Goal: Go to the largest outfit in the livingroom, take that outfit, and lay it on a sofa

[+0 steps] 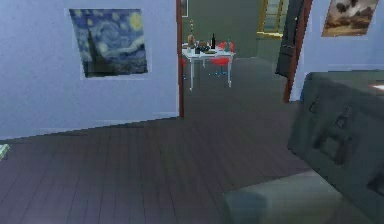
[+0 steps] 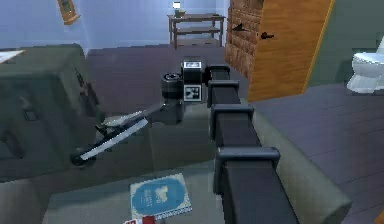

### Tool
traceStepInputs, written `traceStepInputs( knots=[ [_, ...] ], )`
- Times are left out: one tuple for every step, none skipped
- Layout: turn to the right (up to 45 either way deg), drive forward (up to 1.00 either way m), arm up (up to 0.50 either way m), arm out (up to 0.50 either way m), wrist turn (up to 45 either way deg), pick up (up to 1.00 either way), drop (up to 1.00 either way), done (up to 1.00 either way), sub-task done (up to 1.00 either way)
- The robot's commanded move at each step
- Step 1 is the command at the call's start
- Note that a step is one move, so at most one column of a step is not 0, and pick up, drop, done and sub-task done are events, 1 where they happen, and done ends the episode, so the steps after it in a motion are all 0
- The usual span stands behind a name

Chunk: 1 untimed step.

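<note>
A dark grey-green outfit is at the forward view's right, and the outfit [image 2: 40, 100] also takes up the arm side view's left. The arm [image 2: 235, 130] rises from the bottom edge of the arm side view. My gripper [image 2: 88, 142] points left and down, with its thin fingers [image 2: 110, 140] in front of the outfit's side and a low grey surface [image 2: 190, 165]. I cannot tell whether it holds anything. A flat blue and white thing [image 2: 160, 195] lies on that grey surface below the fingers.
A night-sky painting [image 1: 108, 42] hangs on the left wall. A doorway leads to a white table [image 1: 205, 55] with red chairs. In the arm side view there is a wooden door [image 2: 275, 40], a side table [image 2: 195, 25] and a toilet [image 2: 368, 70].
</note>
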Motion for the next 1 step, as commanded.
traceStepInputs(
  knots=[
    [0.0,0.0,0.0,0.0,45.0,0.0,0.0,0.0,0.0]
  ],
)
